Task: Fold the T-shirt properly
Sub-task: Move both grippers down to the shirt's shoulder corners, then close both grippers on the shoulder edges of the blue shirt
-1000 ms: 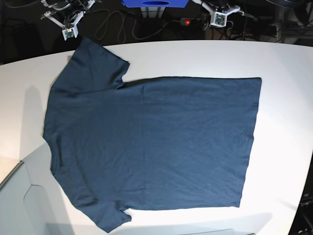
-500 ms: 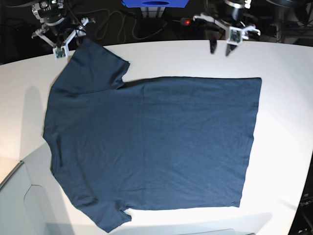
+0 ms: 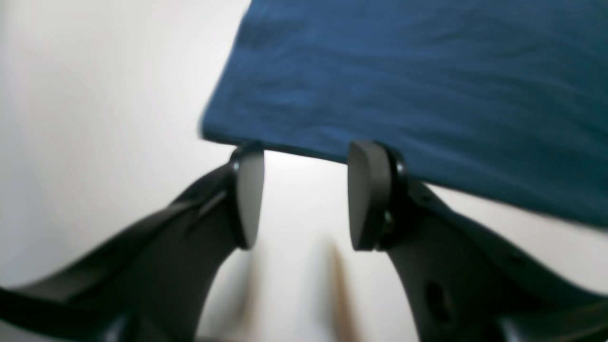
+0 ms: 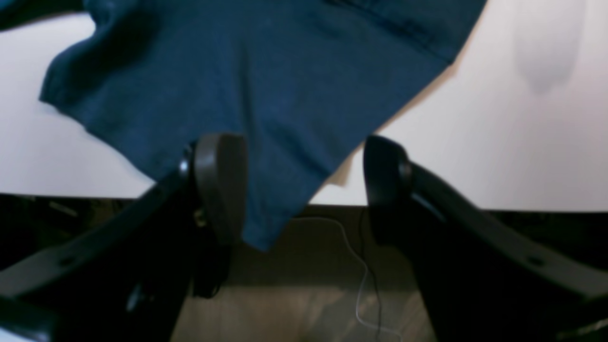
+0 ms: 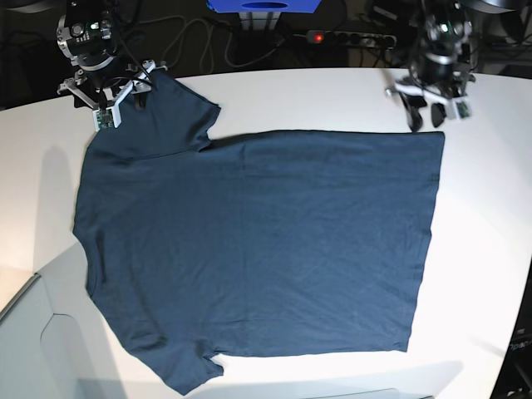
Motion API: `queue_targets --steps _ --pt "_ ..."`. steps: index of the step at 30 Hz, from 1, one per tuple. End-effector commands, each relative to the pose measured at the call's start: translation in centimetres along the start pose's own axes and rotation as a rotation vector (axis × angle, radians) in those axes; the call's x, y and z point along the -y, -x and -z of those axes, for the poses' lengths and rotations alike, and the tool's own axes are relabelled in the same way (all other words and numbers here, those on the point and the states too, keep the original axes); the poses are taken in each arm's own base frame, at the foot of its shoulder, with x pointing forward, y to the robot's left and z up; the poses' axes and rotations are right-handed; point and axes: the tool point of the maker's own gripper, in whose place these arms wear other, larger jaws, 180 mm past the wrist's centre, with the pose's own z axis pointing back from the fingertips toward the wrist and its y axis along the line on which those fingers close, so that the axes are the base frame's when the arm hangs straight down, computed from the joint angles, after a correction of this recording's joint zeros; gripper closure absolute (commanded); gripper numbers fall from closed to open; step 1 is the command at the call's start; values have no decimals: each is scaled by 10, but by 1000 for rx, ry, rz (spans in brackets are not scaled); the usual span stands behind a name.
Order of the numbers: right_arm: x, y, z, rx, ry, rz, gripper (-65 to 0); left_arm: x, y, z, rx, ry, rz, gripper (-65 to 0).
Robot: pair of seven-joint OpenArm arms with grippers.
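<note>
The dark navy T-shirt [image 5: 258, 241] lies spread flat on the white table [image 5: 490, 208], neck end to the left and hem to the right. My left gripper [image 5: 426, 116] hovers open at the hem's far corner. In the left wrist view its fingers [image 3: 247, 190] stand apart over bare table, right at the T-shirt [image 3: 427, 85] hem edge. My right gripper [image 5: 125, 96] is open over the far sleeve. In the right wrist view the sleeve [image 4: 266, 95] reaches between its fingers [image 4: 221, 180], and the sleeve's tip hangs past the table edge.
Behind the table's far edge are a power strip [image 5: 332, 37] with a red light, loose cables [image 5: 191, 41] and a blue box [image 5: 262, 7]. A pale grey panel [image 5: 33, 341] sits at the near left corner. A thin white cable [image 4: 361, 280] lies on the floor below.
Both arms have come forward from behind the table onto its far edge, one to the sleeve, the other to the hem corner. Both grippers have opened. The T-shirt lies unmoved.
</note>
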Motion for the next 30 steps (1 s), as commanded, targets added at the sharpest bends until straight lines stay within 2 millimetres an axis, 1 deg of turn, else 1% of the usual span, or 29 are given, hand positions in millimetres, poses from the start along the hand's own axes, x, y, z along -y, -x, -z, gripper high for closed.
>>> queue_targets --steps 1,2,5,7,8,12,15,19,21,24,26,30 --pt "3 -8 -1 30 5 -17 -366 -9 -15 2 52 -18 -17 -278" --pt "3 -6 0 26 5 -17 -366 -16 -18 6 57 -33 -35 -279" --pt "4 -6 0 24 6 -18 -366 -25 -27 11 86 -56 -59 -279" --pt "5 -8 0 29 8 -19 -367 -27 -37 16 110 -63 -61 -279" --pt "6 -10 1 35 11 -19 -369 -29 -36 18 109 -68 -67 -285" --pt "7 -13 1 41 15 -18 -369 -40 -20 32 69 -94 -98 -330" --pt "8 -13 1 41 17 -17 -369 -52 -14 41 41 -109 -94 -332" --pt "8 -13 1 42 17 -17 -370 -57 -6 47 18 -119 -105 -332" --pt "8 -16 1 48 18 -17 -370 -58 -7 50 21 -119 -109 -332" --pt "8 -17 3 50 16 -15 -370 -56 -4 53 12 -116 -114 -333" --pt "8 -16 5 45 16 -13 -370 -45 2 56 -8 -87 -103 -332" --pt "8 -12 7 35 16 -11 -369 -38 6 57 -20 -69 -96 -323"
